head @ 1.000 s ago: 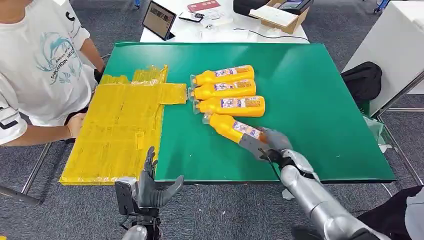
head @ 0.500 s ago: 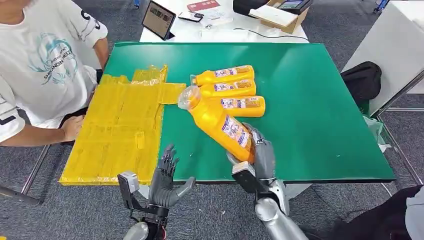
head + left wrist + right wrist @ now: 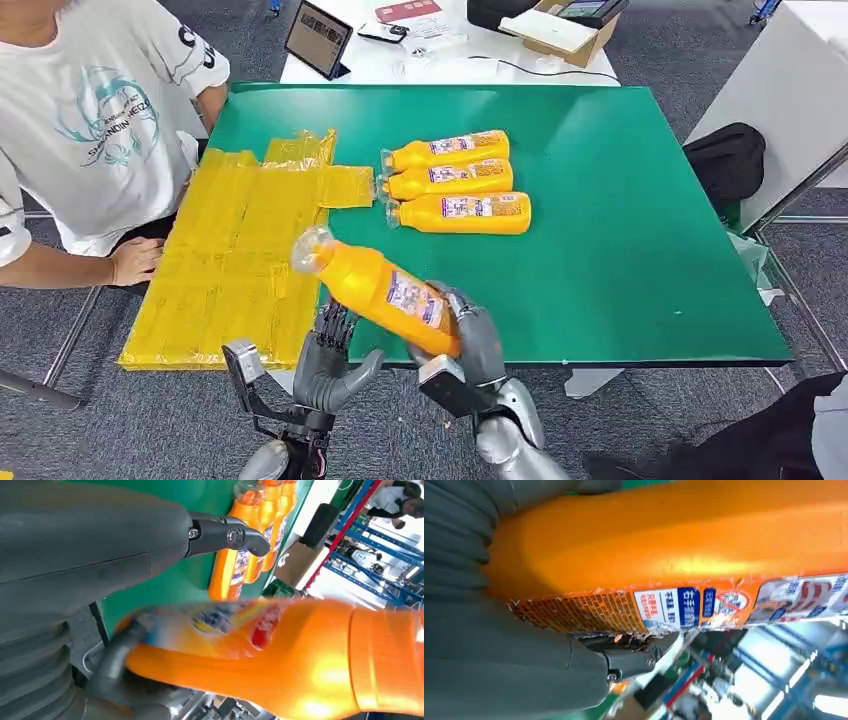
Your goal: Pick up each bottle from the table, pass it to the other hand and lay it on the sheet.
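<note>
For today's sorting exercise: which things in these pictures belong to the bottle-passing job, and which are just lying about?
Job:
held bottle
right hand
left hand
three bottles on the table
yellow sheet

Lying about:
tablet
cardboard box
black bag

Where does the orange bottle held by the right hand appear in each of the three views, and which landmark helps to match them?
Head view: the held bottle is low in the centre, tilted, gripped at its base by the right hand.
Left wrist view: the same bottle, blurred, crosses the lower half.
Right wrist view: it spans the upper half.
Shared landmark: the green table, thin strips in the right wrist view.
</note>
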Available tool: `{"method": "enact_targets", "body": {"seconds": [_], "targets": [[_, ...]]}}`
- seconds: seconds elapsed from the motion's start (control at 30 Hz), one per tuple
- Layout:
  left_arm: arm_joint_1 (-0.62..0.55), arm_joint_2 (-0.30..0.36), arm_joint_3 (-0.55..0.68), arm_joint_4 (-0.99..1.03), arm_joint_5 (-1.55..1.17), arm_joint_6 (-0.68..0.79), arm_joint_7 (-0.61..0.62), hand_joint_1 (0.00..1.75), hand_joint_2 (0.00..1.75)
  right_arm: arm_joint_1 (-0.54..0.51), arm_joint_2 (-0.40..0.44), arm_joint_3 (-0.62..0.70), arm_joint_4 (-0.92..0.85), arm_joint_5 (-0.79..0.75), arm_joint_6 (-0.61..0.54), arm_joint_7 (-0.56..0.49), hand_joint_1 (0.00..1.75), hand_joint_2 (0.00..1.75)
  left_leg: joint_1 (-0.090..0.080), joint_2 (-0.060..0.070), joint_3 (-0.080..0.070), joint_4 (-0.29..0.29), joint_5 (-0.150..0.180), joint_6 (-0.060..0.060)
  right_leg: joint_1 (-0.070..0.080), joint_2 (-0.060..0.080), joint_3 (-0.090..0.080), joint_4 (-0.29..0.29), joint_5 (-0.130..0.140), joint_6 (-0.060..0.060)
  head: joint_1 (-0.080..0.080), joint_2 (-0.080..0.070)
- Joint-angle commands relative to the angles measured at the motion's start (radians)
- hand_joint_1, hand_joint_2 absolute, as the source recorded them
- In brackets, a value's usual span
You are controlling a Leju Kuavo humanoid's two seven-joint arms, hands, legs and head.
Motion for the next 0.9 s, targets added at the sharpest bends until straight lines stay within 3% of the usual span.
{"method": "enact_targets", "body": {"seconds": [0.03, 0.8, 0.83, 0.87, 0.9], "targets": [[-0.029, 0.007, 0.011, 0.035, 0.036, -0.037, 0.004, 0.00, 1.75, -0.042, 0.048, 0.202, 0.193, 0.038, 0.001, -0.014, 1.75, 1.75, 0.001, 0.002, 0.005, -0.001, -0.002, -0.001, 0.001, 0.003, 0.004, -0.001, -0.001, -0.002, 0.000, 0.000], [-0.021, 0.003, 0.046, 0.018, 0.154, -0.130, 0.011, 0.02, 1.75, -0.066, 0.079, 0.297, 0.284, 0.006, 0.037, 0.002, 1.75, 1.75, 0.000, -0.001, 0.004, -0.001, -0.001, -0.001, 0.000, -0.001, 0.004, -0.001, -0.002, -0.002, 0.000, 0.000], [-0.020, 0.002, 0.048, 0.013, 0.147, -0.118, 0.003, 1.20, 1.75, -0.068, 0.078, 0.301, 0.288, 0.005, 0.041, 0.004, 1.75, 1.75, 0.000, -0.001, 0.002, -0.001, 0.000, -0.001, 0.000, -0.001, 0.002, -0.001, -0.001, -0.001, 0.000, 0.000], [-0.020, 0.003, 0.046, 0.012, 0.144, -0.113, 0.001, 1.75, 1.75, -0.068, 0.078, 0.303, 0.289, 0.006, 0.039, 0.006, 1.75, 1.75, 0.001, -0.001, 0.005, 0.000, -0.002, -0.001, 0.001, -0.001, 0.005, -0.001, -0.002, -0.002, 0.000, 0.000], [-0.020, 0.003, 0.046, 0.010, 0.141, -0.104, -0.001, 1.75, 1.75, -0.069, 0.078, 0.304, 0.292, 0.004, 0.036, 0.007, 1.75, 1.75, 0.000, -0.001, 0.004, -0.001, -0.001, -0.001, 0.000, -0.001, 0.003, -0.001, -0.001, -0.001, 0.000, 0.000]]}}
